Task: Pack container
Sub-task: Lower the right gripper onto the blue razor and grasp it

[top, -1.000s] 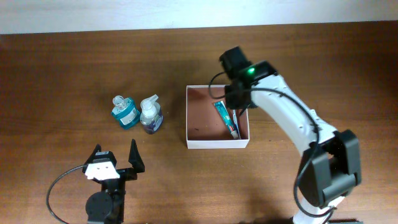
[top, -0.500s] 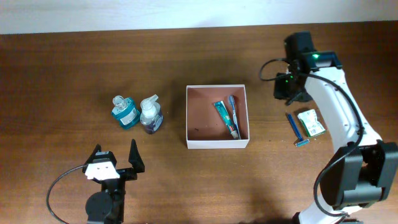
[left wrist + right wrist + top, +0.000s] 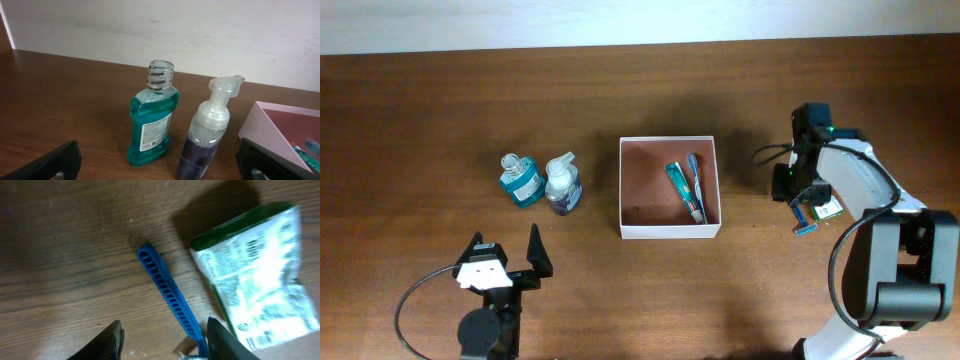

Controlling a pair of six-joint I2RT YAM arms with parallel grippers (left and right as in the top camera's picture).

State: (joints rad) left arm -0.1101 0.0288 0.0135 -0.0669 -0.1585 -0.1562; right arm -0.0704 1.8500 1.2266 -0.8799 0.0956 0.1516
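Observation:
The container [image 3: 669, 232] is a square white-walled box with a reddish-brown floor at mid-table; a toothpaste tube [image 3: 682, 190] and a toothbrush [image 3: 697, 183] lie inside. My right gripper [image 3: 801, 195] is open, low over a blue razor [image 3: 802, 217] that lies on the table beside a green-and-white packet [image 3: 828, 208]. In the right wrist view the razor handle [image 3: 169, 295] runs between the open fingers [image 3: 165, 337], the packet [image 3: 257, 270] to the right. My left gripper [image 3: 505, 258] is open and empty at the front left, facing a teal mouthwash bottle [image 3: 152, 117] and a pump bottle [image 3: 207, 135].
The mouthwash bottle [image 3: 521, 180] and pump bottle [image 3: 563, 183] stand upright side by side left of the container. A white wall runs along the table's far edge. The container's corner [image 3: 265, 127] shows at right in the left wrist view.
My right arm moved from over the container out to the right, then down over the blue razor and packet. The toothbrush now lies in the container. The left arm has not moved.

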